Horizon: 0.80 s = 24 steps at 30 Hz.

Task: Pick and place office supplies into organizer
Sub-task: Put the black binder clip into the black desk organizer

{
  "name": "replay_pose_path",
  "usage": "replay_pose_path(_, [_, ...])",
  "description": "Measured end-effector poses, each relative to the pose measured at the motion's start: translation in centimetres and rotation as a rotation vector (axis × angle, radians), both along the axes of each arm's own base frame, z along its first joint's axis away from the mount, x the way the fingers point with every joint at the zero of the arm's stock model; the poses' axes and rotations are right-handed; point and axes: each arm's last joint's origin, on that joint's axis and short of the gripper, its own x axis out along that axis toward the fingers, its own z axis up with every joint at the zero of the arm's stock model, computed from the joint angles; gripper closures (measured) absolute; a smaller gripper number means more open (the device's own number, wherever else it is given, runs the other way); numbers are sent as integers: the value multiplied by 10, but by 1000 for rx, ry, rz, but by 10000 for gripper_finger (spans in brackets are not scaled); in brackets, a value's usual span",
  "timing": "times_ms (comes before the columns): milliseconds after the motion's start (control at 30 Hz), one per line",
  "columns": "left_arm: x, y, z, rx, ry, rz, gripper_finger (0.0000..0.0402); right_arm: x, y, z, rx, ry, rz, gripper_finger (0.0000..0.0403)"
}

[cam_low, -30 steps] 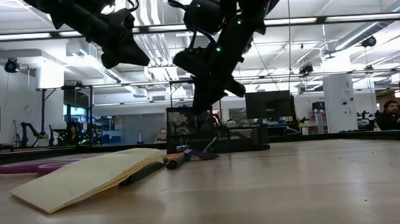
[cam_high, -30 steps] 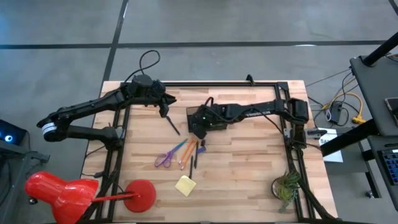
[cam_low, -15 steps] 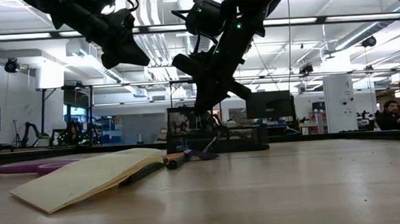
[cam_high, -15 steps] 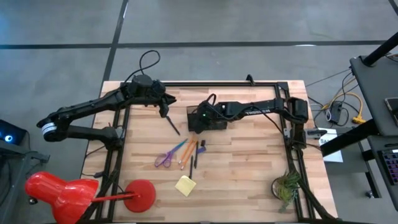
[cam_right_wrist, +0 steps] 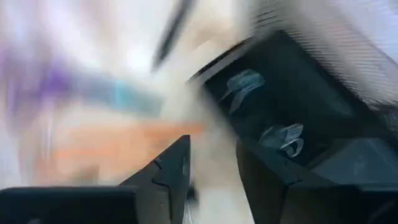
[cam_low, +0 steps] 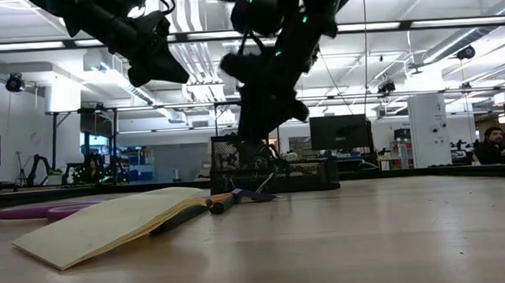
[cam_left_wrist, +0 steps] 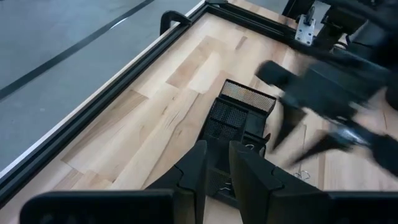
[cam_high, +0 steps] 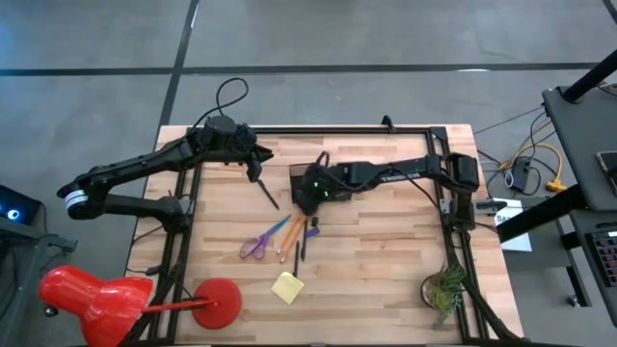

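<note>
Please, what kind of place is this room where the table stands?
Probably a robotics lab or open workshop: a wooden table with two mounted arms, exposed ceiling ducts, and monitors at desks behind it.

Grey concrete floor (cam_high: pixel 386 34), ceiling strip lights (cam_low: pixel 454 24), monitors (cam_low: pixel 339 132).

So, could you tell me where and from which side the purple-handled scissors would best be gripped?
The purple-handled scissors lie flat on the table, handles toward the front left, blades pointing at the pens beside them. Probably best to come straight down from above and pinch across the narrow neck where blades meet handles, fingers closing crosswise; the handle side has clear wood around it.
</note>
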Motion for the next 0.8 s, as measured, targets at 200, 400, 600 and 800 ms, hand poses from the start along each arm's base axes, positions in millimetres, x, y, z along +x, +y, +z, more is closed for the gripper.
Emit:
replay_pose_path(200, [0,0,0,0,1,0,350,-18,40,-6,-277,259,605,264])
replay_pose_path(400, [0,0,0,3,2,-2,350,-26,59,-15,-449,331,987,265])
replay_pose_path(600, [0,0,0,3,3,-2,350,-19,56,-23,-506,305,1038,276])
replay_pose_path(800, [0,0,0,3,4,-2,350,-16,58,-38,-514,333,1107,286])
